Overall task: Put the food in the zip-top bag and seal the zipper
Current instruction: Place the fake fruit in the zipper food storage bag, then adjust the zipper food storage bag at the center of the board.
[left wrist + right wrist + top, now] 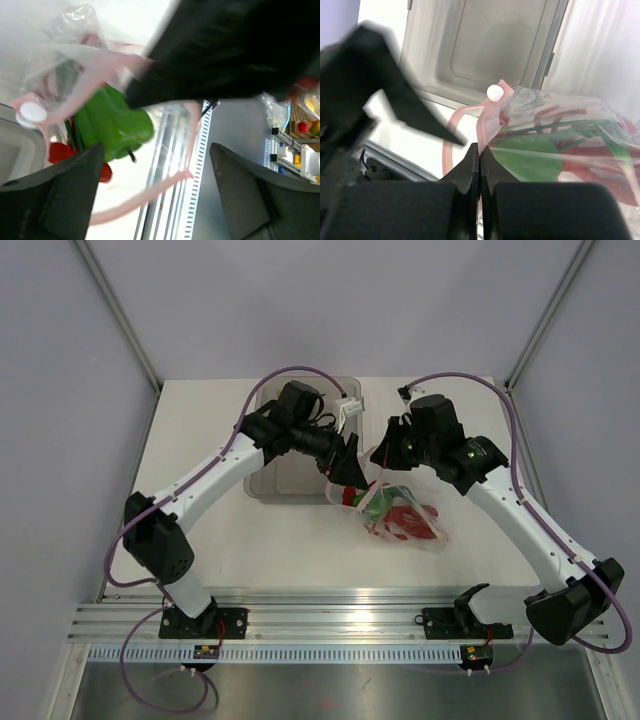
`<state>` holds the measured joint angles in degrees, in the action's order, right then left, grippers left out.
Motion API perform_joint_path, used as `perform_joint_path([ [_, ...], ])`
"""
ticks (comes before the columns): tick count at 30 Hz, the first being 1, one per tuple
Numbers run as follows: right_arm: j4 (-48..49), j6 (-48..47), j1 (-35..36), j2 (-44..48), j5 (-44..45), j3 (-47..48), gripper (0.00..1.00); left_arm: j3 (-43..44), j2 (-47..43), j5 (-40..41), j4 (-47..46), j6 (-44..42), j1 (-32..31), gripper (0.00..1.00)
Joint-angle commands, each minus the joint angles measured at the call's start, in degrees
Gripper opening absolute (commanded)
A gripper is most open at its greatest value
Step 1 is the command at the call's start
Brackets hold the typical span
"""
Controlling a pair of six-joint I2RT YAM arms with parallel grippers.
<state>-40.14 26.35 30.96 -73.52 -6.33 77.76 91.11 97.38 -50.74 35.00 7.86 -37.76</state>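
Observation:
The zip-top bag [428, 532] lies mid-table, its mouth lifted toward both grippers. Inside show the red lobster [410, 521], the green bell pepper [378, 503] and thin green stalks [565, 126]. The yellow-tan balls are not visible. My right gripper [480, 146] is shut on the pink zipper strip [487, 122] just below its white slider [494, 91]. My left gripper [156, 150] is open at the bag mouth. The other side of the strip [125, 205] runs loose between its fingers, and the pepper [115, 120] sits just beyond them. In the top view the left gripper [352, 478] and right gripper [383, 455] are close together.
A rigid clear grey tray [290, 455] stands behind the bag under the left forearm, and it also shows in the right wrist view [490, 45]. An aluminium rail [330, 620] runs along the near table edge. Wall posts stand at the back corners.

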Motion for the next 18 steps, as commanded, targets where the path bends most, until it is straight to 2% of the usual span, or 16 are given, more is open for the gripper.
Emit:
perform_joint_path([
  [1, 3.1, 1.1, -0.1, 2.1, 2.6, 0.4, 0.00, -2.3, -6.6, 1.6, 4.8, -5.7, 0.0, 0.70],
  [4, 3.0, 1.2, -0.1, 2.3, 2.8, 0.4, 0.00, -5.1, -10.2, 7.5, 7.9, -7.5, 0.1, 0.57],
  [8, 3.1, 1.2, -0.1, 2.6, 2.5, 0.6, 0.00, -7.3, -11.5, 15.4, 7.3, -4.6, 1.4, 0.52],
  [10, 3.0, 1.3, -0.1, 2.5, 2.5, 0.8, 0.00, -9.4, -11.0, 17.7, 4.3, 1.1, 3.8, 0.55],
  [11, 3.0, 1.2, -0.1, 2.6, 2.5, 0.8, 0.00, -10.3, -10.8, 18.0, 2.9, 3.2, 5.6, 0.60],
  [12, 3.0, 1.2, -0.1, 2.7, 2.5, 0.6, 0.00, -11.3, -10.6, 18.4, 1.5, 6.4, 6.2, 0.61],
  [18, 2.6, 1.2, -0.1, 3.0, 2.5, 0.8, 0.00, -14.6, -7.4, 18.0, -4.9, 11.0, 6.5, 0.61],
])
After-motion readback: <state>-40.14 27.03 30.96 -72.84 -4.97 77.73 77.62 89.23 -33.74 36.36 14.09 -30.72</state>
